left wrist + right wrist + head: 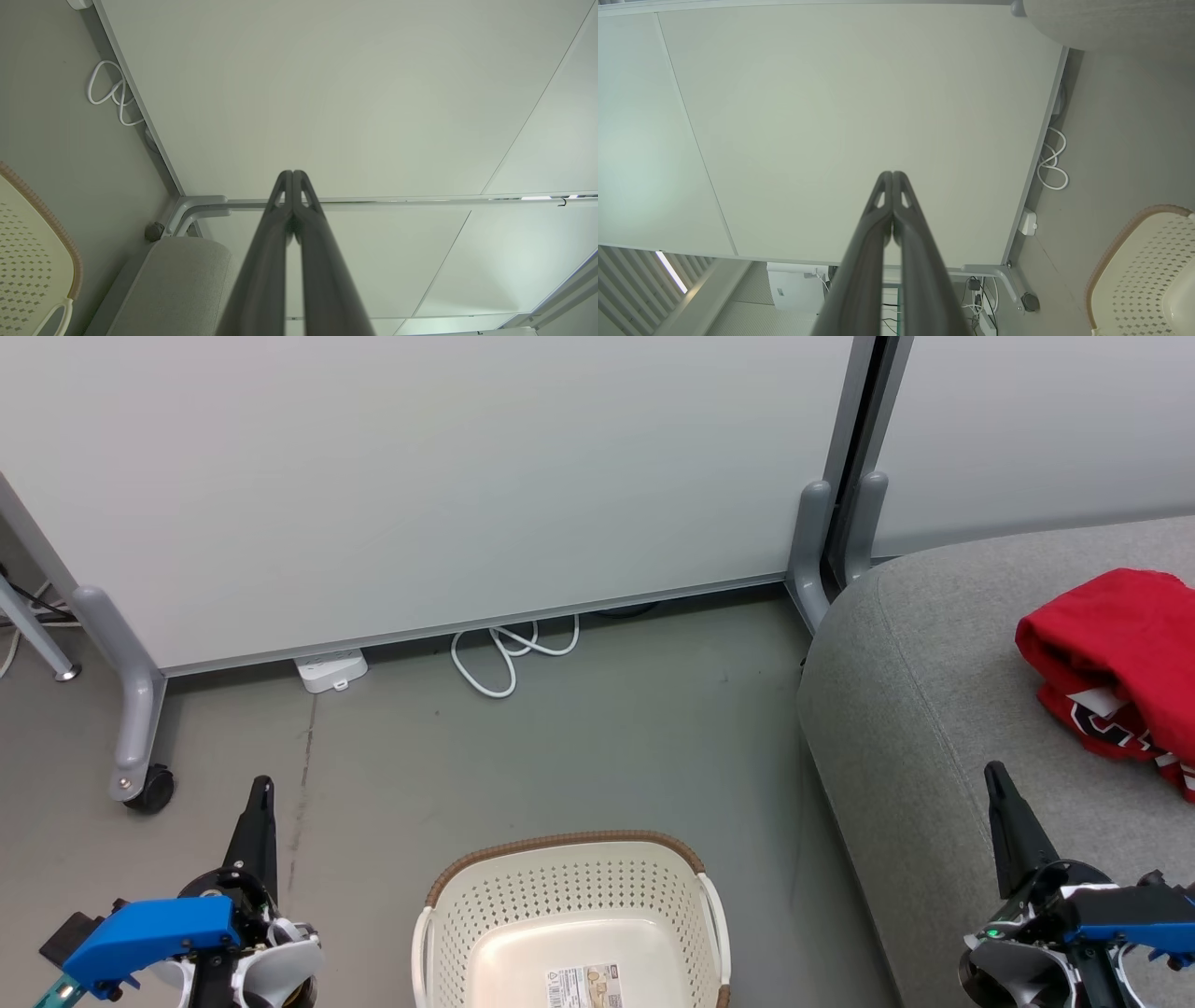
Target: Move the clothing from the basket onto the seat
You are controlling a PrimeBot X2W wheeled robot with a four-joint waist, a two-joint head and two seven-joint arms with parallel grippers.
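Where the head view looks down on the grey floor (579, 747), the basket (560, 841) stands at bottom centre, upright, its bare cream bottom showing a printed label (583, 987).

The clothing (1116, 644) lies on the seat (934, 709), toward the view's right edge, which cuts it off. It is bunched in one heap: the plain red garment is on top, the lettered one with striped trim shows underneath, and a white tag (1092, 700) sits between them.

The seat's rounded corner is to the right of the basket, with a strip of open floor between.

Left gripper (264, 784): low left, over the floor beside the basket, touching nothing. Its fingers are pressed together and hold nothing; the left wrist view shows the tips meeting.

Right gripper (995, 770): low right, over the seat's near part, short of the clothing. Its fingers are likewise together and hold nothing; the right wrist view agrees.

Surroundings:
- A pale partition panel (420, 485) on grey legs runs behind.
- A black caster (149, 791) is at the left leg's foot.
- A white power strip (330, 670) and a looped white cable (509, 653) lie at the panel's base.
- A second panel's post (864, 523) stands just beside the seat's far corner.
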